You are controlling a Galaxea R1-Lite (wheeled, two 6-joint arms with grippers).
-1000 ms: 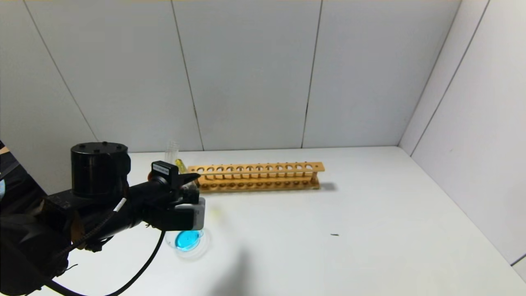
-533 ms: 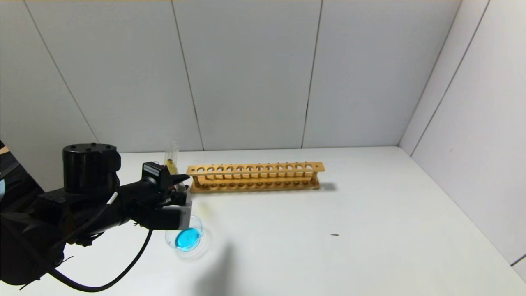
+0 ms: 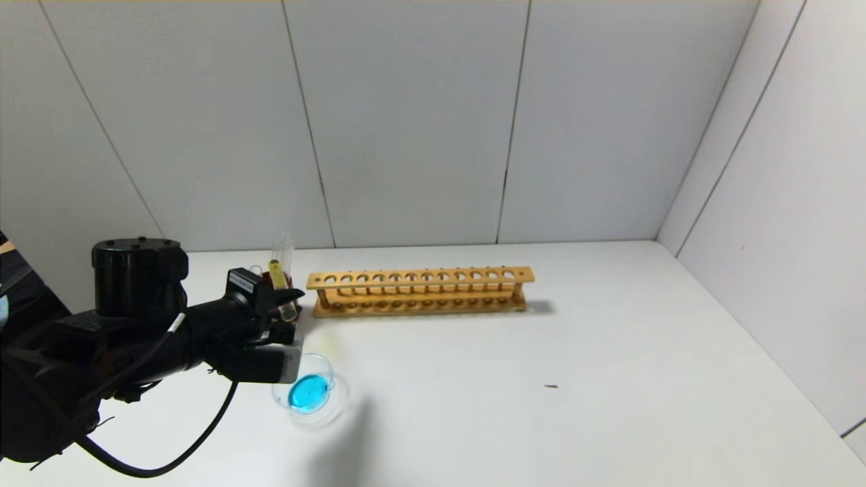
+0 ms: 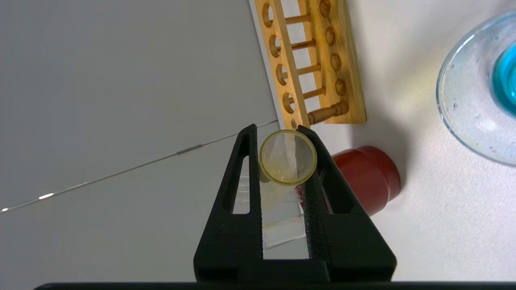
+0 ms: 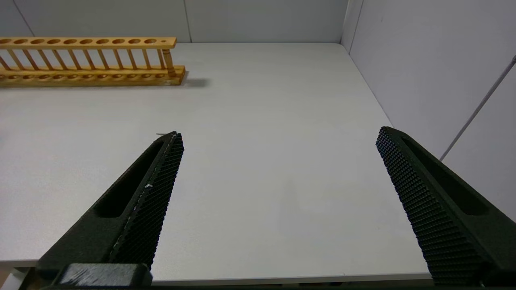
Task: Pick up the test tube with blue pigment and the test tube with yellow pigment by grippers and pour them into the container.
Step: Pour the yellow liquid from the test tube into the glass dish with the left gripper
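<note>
Test tube with yellow pigment: slim clear glass, seen left of centre in the head view, raised off the table and gripped in the left gripper. A short yellow column is visible in its upper half. In the left wrist view its round end faces the camera between the two black fingers.

Handling, as judged: light, rigid, smooth and brittle. Glass of this kind is likely to slip under a weak pinch and to crack under a hard one. A hold on the mid-body, clear of the mouth, is considered best for a controlled tilt.

Left gripper: jaws clenched on the tube's body, one finger pressed on each side, nothing else touched. It is placed just above and beside the container.

Container: shallow clear dish, lower left of the head view, resting on the white table; a pool of blue liquid is already held in it. No yellow is discernible in the dish.

Red cup: close behind the held tube in the left wrist view, beside the end of the wooden rack. Rack holes appear unoccupied.

Test tube with blue pigment: not located with certainty.

Right gripper: jaws spread wide, nothing held, hovering over bare table, rack at upper left of its view.
</note>
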